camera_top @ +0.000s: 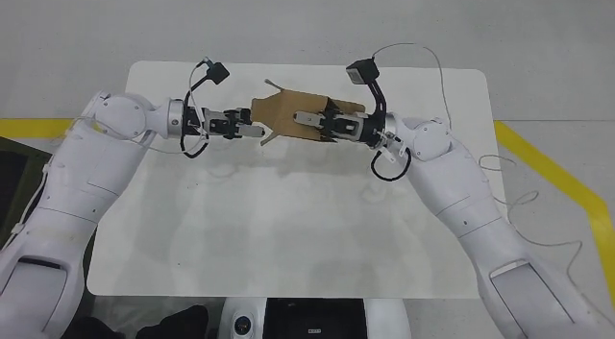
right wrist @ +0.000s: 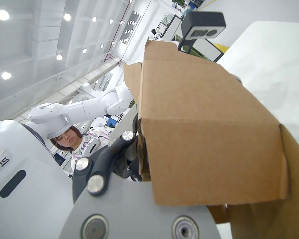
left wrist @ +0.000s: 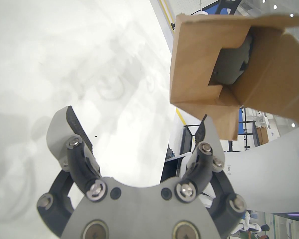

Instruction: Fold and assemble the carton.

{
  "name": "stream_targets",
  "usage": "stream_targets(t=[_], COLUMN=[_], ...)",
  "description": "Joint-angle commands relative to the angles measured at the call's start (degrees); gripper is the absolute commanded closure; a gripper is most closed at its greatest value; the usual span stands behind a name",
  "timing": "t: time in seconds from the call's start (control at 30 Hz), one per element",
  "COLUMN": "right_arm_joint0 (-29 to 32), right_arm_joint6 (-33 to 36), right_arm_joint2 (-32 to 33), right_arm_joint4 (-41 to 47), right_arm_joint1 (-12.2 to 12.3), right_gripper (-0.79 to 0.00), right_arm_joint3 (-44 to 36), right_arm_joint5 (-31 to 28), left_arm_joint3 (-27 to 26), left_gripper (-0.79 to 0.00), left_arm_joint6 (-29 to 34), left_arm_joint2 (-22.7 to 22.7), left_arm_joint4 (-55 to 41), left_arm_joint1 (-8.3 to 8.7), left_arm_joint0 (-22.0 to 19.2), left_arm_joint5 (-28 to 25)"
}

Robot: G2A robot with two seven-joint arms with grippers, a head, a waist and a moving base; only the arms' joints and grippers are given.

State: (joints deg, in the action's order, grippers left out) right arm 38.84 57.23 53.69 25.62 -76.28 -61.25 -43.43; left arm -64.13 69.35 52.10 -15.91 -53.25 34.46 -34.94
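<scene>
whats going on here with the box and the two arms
The robot is partway through assembling a brown carton. Its right gripper holds the carton over the white table, with a finger reaching inside the half-folded shell. The left gripper is open at the carton's other end. One of its fingertips is close to a flap, and it grips nothing. That end of the carton is not yet folded shut.
</scene>
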Motion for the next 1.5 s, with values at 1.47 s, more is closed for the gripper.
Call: stream_targets(t=[1.47], right_arm_joint0=[-1.35], right_arm_joint6=[-2.03], right_arm_joint2=[-3.95], right_arm_joint4=[-4.24], right_arm_joint1=[-2.24], right_gripper=[0.000], right_arm_joint3=[2.02], right_arm_joint5=[1.43], left_arm_joint3=[-0.64], left_gripper=[-0.785], left_arm_joint6=[0.22], left_arm_joint2=[0.82], left_arm_joint4=[-2.63], left_arm_joint1=[0.45], left_arm_joint0=[-0.58], left_arm_joint5=[0.28])
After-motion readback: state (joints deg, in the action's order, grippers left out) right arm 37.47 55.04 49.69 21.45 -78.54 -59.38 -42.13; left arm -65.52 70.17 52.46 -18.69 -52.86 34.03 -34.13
